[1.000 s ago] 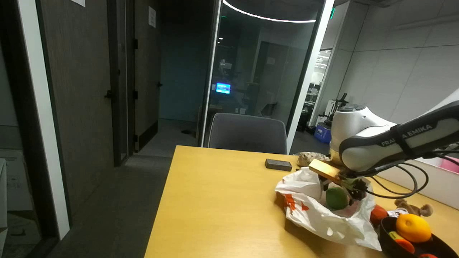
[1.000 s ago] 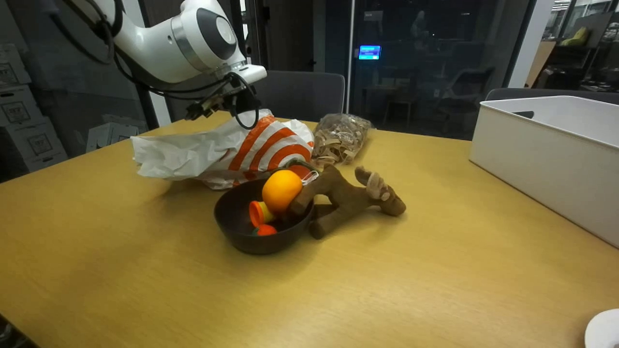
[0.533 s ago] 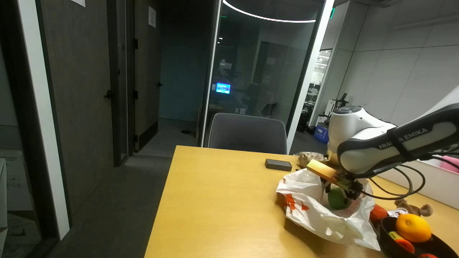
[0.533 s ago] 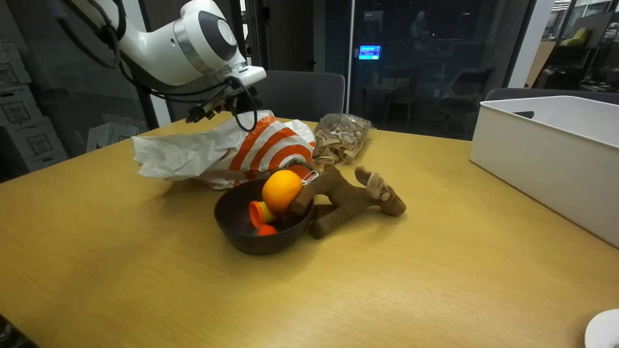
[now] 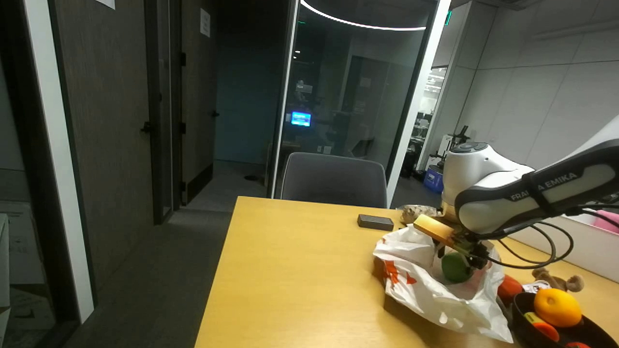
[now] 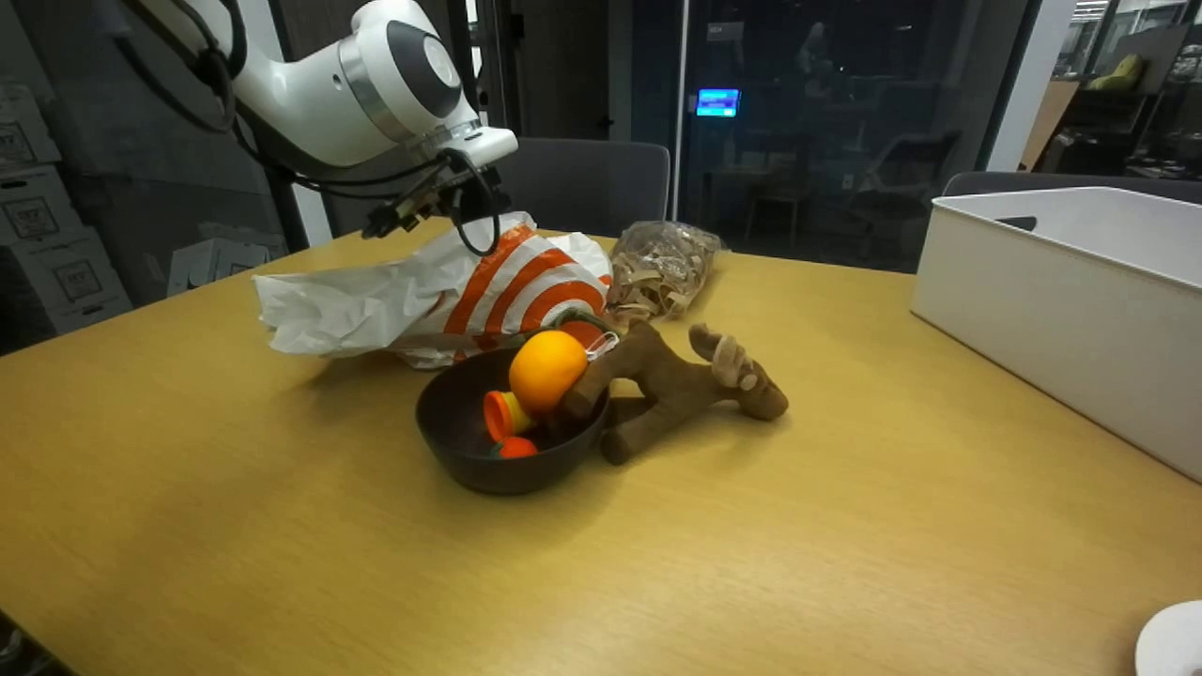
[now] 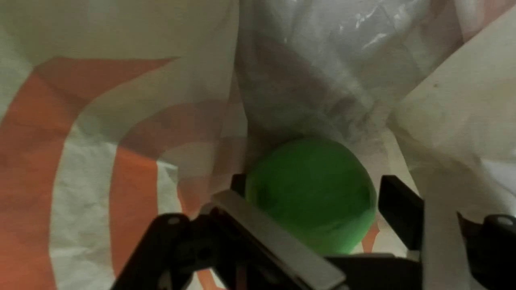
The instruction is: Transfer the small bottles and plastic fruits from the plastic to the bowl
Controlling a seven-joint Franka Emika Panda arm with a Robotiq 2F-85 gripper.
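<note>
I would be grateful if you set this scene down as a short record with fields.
Source: white plastic bag with orange print, holding green round fruit
Gripper: fingers on either side of that fruit; whether clamped, cannot tell
Destination: dark bowl
In bowl: orange, small orange-and-yellow container, small red fruit
Beside bowl: brown plush moose, one leg over the rim
Elsewhere: clear bag of tan strips, white bin

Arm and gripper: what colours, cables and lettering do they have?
The arm is rounded and white, with dark grey panels and a silver band near the wrist. Its lettering shows FRA, then A EMIKA, split by a black strap. Black cables loop from it. The gripper is mostly black, with black fingertips and a pale grey strip on each side.
</note>
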